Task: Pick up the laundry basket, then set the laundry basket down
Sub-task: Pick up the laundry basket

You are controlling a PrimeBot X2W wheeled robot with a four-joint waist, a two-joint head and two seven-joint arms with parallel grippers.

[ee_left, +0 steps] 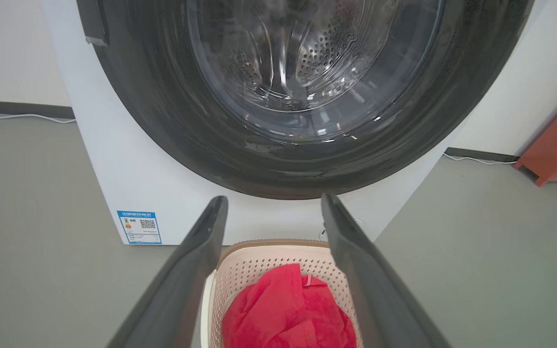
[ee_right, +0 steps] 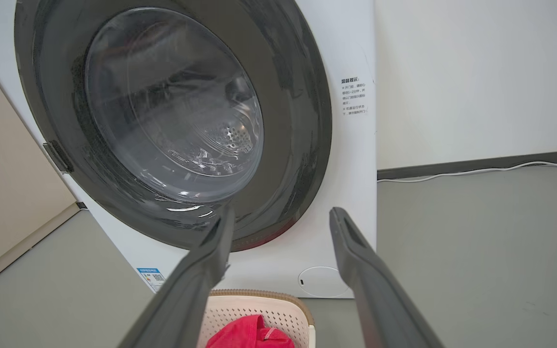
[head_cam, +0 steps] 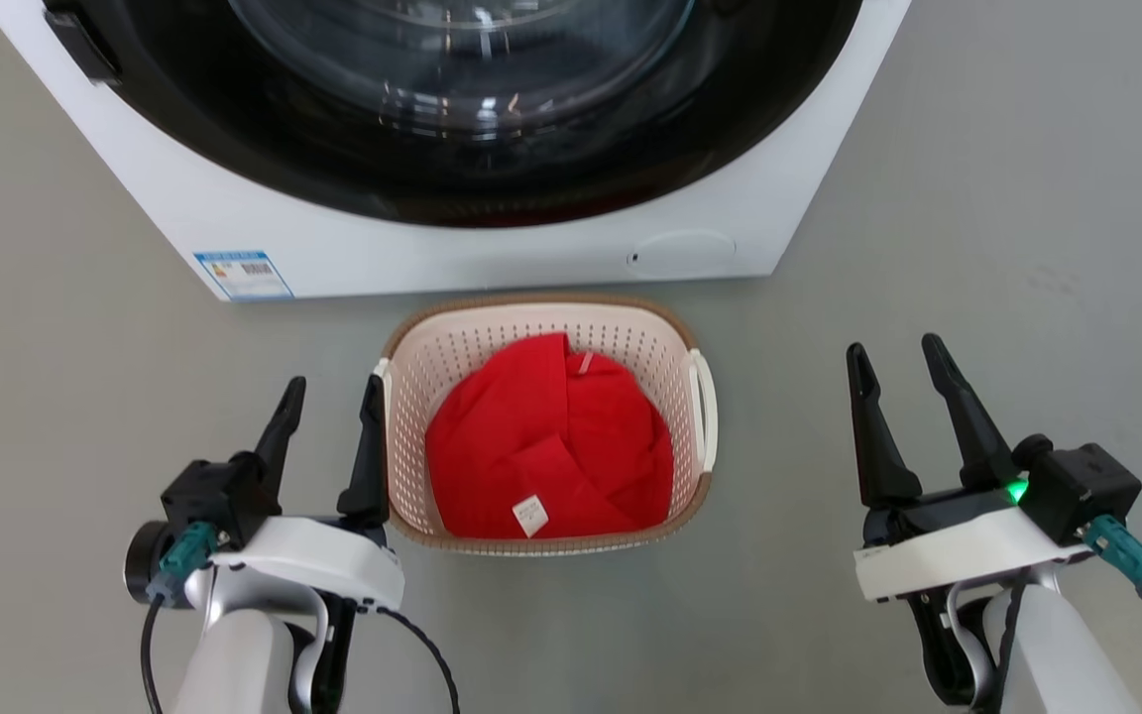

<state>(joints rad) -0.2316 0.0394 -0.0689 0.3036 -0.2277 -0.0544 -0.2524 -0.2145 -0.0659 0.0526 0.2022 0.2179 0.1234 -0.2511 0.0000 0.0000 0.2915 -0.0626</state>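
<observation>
- Two grippers show in your head view, both with jaws spread and nothing between them. The left gripper (head_cam: 333, 387) is at 9 o'clock of the laundry basket (head_cam: 531, 332); its inner finger is just beside the basket's near white handle, and you cannot tell whether they touch. The right gripper (head_cam: 894, 347) is at 3 o'clock, well apart from the basket.
- The basket stands on the grey floor (head_cam: 56, 347) with a red garment (head_cam: 551, 446) in it. The washing machine (head_cam: 432, 248) is close by at its 12 o'clock.
- Left wrist view: the left gripper (ee_left: 274, 198) is open and empty. You see the basket (ee_left: 278, 242) at 6 o'clock between the fingers, the garment (ee_left: 288, 314) inside it and the washing machine (ee_left: 128, 183) at 12 o'clock.
- Right wrist view: the right gripper (ee_right: 283, 212) is open and empty. The basket (ee_right: 264, 309) is at 6 o'clock, partly behind the left-hand finger, with the washing machine (ee_right: 351, 193) at 11 o'clock.
</observation>
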